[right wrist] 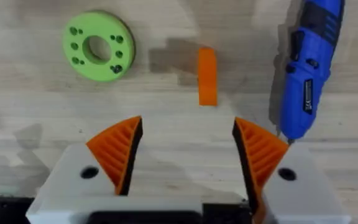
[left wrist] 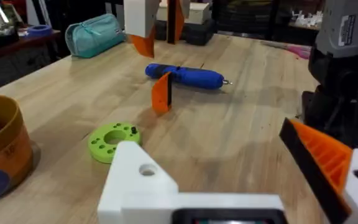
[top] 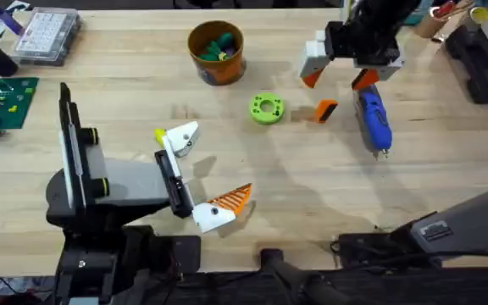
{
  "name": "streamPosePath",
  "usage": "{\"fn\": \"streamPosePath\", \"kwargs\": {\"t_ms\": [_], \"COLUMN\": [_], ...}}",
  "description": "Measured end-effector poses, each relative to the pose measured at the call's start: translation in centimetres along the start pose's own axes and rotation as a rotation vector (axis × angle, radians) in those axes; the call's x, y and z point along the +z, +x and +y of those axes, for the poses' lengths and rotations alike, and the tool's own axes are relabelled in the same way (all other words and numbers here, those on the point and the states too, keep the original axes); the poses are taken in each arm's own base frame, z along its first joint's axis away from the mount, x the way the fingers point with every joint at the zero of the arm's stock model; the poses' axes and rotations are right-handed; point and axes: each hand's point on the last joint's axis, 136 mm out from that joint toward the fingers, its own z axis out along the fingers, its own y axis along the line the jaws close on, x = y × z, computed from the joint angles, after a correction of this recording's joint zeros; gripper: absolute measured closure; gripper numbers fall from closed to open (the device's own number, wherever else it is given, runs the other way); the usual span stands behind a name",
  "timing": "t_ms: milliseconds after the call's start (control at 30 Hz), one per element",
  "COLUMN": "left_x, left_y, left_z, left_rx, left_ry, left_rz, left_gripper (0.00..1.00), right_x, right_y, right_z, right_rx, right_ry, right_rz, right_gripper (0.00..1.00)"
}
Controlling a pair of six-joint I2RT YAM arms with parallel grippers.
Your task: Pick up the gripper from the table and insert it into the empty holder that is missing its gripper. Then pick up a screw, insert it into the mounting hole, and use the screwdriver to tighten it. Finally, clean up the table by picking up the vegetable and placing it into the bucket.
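Nearest your side of the desk [top: 312, 203], the left gripper [top: 195, 174] lies low over the wood, and you can see it is incomplete: one white mount carries an orange ribbed finger [top: 231, 200], while the other, the empty holder [top: 181, 138], is bare white plastic with a small yellow tab and the mounting hole [left wrist: 147, 169] showing dark in its face. The two mounts stand spread along their black bar with nothing between them.

Past it, toward the middle of the desk, sits the flat green ring [top: 266, 108]. Just beside that, on the side toward the right edge, you find the gripper [top: 324, 110] finger, the loose orange wedge. It rests on the wood, touching nothing; from the right wrist its long axis runs straight away from the camera, in line with the gap between the fingers. Which end tapers you cannot tell.

Next over lies the screwdriver [top: 374, 120], blue, its long axis running near to far with the thin metal bit pointing back at your near edge.

Above these two hangs the right gripper [top: 339, 71], its orange pads [right wrist: 118, 149] wide apart and holding nothing.

Farthest off, near the back edge, stands the bucket [top: 216, 52], with green and blue pieces inside.
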Motion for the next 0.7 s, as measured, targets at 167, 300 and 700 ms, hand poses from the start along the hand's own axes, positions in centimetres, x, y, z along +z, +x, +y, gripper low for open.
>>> {"fn": "streamPosePath", "kwargs": {"t_ms": [167,300,700], "left_x": [0.0,0.0,0.0], "left_y": [0.0,0.0,0.0], "left_z": [0.0,0.0,0.0], "left_rx": [0.0,0.0,0.0], "left_ry": [0.0,0.0,0.0], "left_rz": [0.0,0.0,0.0], "left_gripper": [0.014,0.014,0.014], "right_x": [1.9,4.0,7.0], "right_y": [0.3,1.0,1.2], "right_z": [-0.3,-1.1,-1.6], "right_rx": [0.012,0.026,0.039], "right_ry": [0.008,0.025,-0.007], "right_rz": [0.017,0.054,0.067], "right_gripper": [0.113,0.113,0.113]}}
